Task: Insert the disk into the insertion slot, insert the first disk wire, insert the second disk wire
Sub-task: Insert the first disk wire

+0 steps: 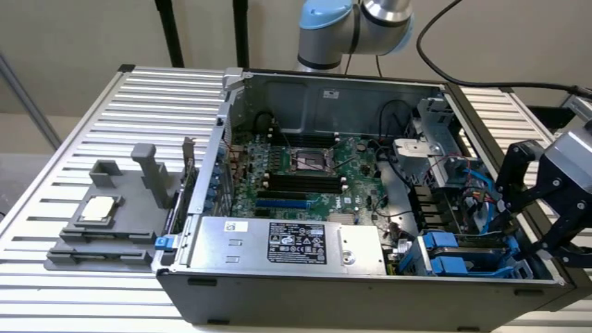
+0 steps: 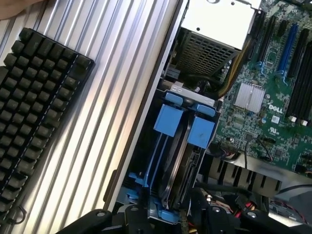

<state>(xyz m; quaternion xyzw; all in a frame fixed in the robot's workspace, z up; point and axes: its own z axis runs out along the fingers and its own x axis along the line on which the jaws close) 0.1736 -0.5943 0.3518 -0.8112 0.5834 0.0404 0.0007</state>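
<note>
Pincer [image 1: 529,223] is hanging with its black fingers spread wide, gripping nothing, while the insertion slot [image 2: 169,119], a grey cage showing two bright blue plastic tabs, is sitting just below its fingertips inside the computer case [image 1: 370,295].

Only one brand reads: "DELL", white letters on the green mobo [image 2: 253,126] in wrist view, just beside the finned silver heatsink [image 2: 249,95]. Other white silkscreen on that board is too small to read. Ext. view: black label [image 1: 297,243] on the silver PSU box [image 1: 231,246] has white print & cert. marks, illegible. Small white sticker [image 1: 237,226] on the same box near its corner, text not legible. White sticker [image 1: 331,92] on the case back wall [image 1: 296,104], also too small.
</note>
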